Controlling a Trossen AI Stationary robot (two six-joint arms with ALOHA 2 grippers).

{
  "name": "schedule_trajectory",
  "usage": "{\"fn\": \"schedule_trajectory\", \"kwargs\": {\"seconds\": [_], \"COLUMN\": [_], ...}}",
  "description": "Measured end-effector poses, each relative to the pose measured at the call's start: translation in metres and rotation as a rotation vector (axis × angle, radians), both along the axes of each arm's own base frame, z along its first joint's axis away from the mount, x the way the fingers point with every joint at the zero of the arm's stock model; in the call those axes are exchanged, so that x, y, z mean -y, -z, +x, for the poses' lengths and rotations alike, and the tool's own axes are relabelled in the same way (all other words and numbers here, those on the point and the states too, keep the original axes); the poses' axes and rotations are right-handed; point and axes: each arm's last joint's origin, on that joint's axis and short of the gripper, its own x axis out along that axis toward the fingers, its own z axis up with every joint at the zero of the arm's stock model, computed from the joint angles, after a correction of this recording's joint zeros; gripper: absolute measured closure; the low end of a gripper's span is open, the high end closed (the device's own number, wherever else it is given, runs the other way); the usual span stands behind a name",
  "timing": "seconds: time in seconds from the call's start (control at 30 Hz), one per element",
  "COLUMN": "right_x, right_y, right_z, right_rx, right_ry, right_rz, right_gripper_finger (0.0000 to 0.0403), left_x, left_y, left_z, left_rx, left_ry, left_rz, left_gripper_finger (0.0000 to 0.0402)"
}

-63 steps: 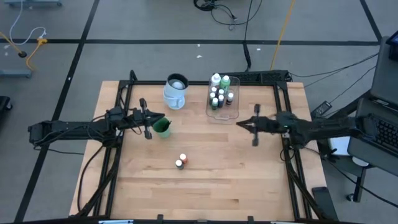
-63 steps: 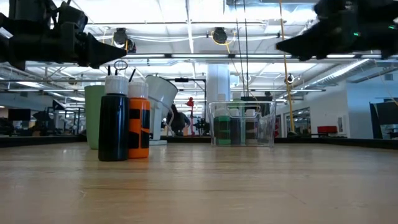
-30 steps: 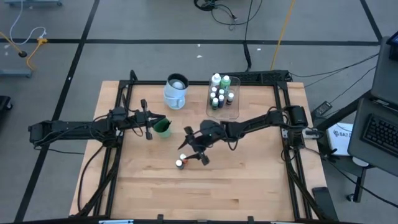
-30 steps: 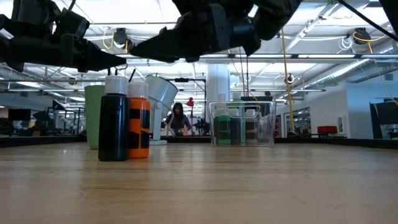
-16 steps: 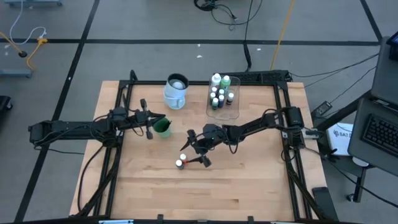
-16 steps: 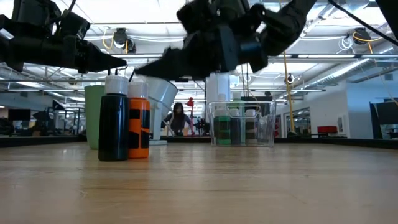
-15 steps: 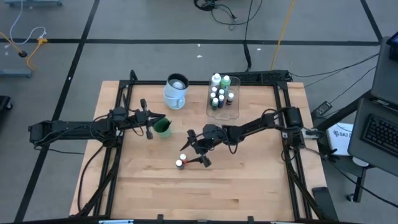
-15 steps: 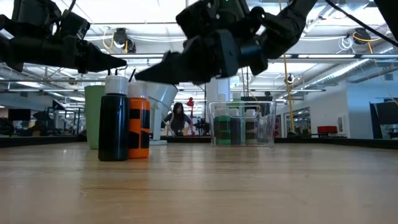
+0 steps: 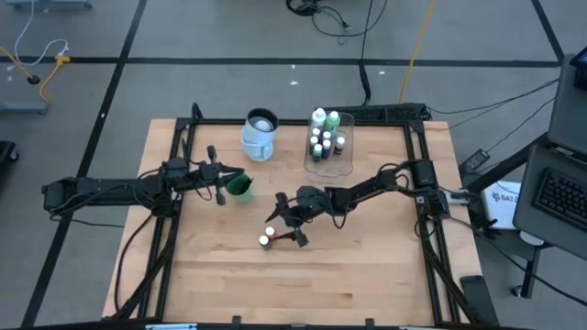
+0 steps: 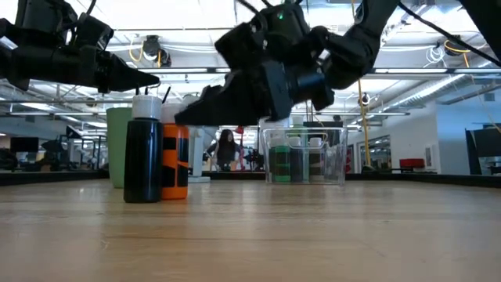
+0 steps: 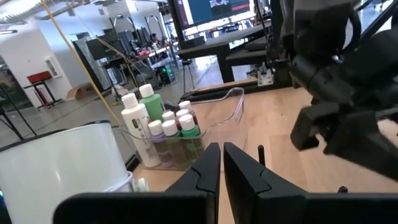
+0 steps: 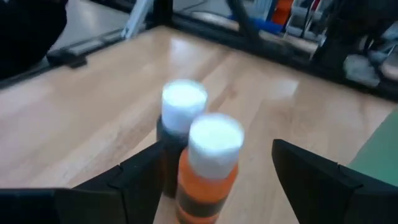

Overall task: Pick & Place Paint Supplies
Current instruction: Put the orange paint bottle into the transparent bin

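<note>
Near the middle of the wooden table (image 9: 367, 266), I am holding my right gripper (image 9: 282, 225) just above and beside two small white-capped paint bottles standing upright and touching each other: an orange bottle (image 12: 209, 167) and a black bottle (image 12: 176, 134). My right fingers (image 12: 127, 182) are standing spread wide, released, gripping nothing, and in my right wrist view the orange bottle is sitting between the two fingers, with the black one partly behind it. From table height the pair is showing as the black bottle in front and the orange bottle against its side, with my right arm hanging over them.

Over on the left side of the table, my left gripper (image 9: 220, 186) is hovering beside a green cup (image 9: 238, 188), its fingers (image 11: 244, 176) pinched almost together with only a thin slit between them and nothing in it. A dark brush handle seems to be sticking up near the cup in the low view, though I cannot tell exactly what it is.

Toward the far edge, a clear plastic tray (image 9: 343, 167) is holding the other supplies: a taller white bottle (image 11: 133, 121), a taller green bottle (image 11: 151, 103) and several tiny white-capped bottles (image 11: 179, 127) packed upright at one end. Just beside the tray, a white pitcher (image 9: 260, 134) is standing on the table.
</note>
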Motion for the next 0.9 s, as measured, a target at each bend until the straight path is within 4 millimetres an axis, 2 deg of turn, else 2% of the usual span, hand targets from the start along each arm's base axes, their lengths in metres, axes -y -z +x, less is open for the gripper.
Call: {"fn": "schedule_trajectory", "kwargs": {"seconds": [0.7,0.9], "right_x": [0.0029,0.0040], "right_y": [-0.0006,-0.0009], "right_z": [0.0010,0.0017], "right_rx": [-0.011,-0.009], "right_ry": [-0.023,0.027], "right_rz": [0.058,0.056], "right_gripper_finger": [0.0124,0.0138], "left_x": [0.0000,0.0000], "left_y": [0.0000,0.0000], "left_z": [0.0000,0.0000], "left_rx": [-0.001,-0.001], "left_ry": [0.000,0.000], "left_rz": [0.005,0.004], "left_gripper_finger": [0.0376,0.0376]}}
